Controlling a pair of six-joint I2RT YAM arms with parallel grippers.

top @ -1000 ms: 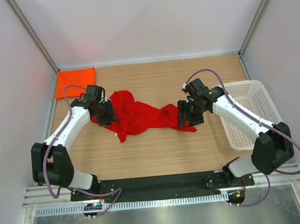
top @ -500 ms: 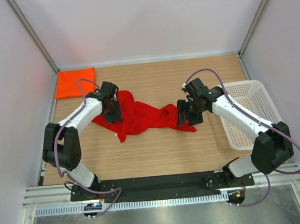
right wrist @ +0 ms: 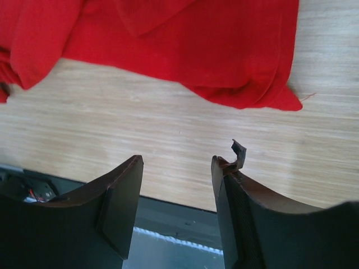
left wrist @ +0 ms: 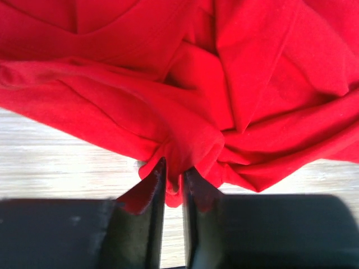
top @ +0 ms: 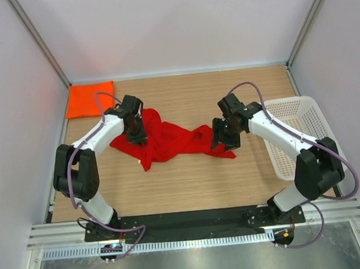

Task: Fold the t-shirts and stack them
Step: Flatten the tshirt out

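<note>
A crumpled red t-shirt (top: 168, 140) lies in the middle of the wooden table; it fills the left wrist view (left wrist: 185, 84) and the top of the right wrist view (right wrist: 185, 45). A folded orange t-shirt (top: 88, 98) lies at the far left corner. My left gripper (top: 137, 135) is shut on a bunched fold of the red shirt's left part (left wrist: 174, 168). My right gripper (top: 223, 138) is open and empty above the shirt's right end, its fingertips (right wrist: 132, 168) apart over bare wood.
A white mesh basket (top: 301, 134) stands at the right edge of the table, beside the right arm. White walls close in the table on three sides. A black base rail runs along the near edge.
My left gripper has come down a little at the shirt's left part and turned. My right gripper has shifted slightly at the shirt's right end.
</note>
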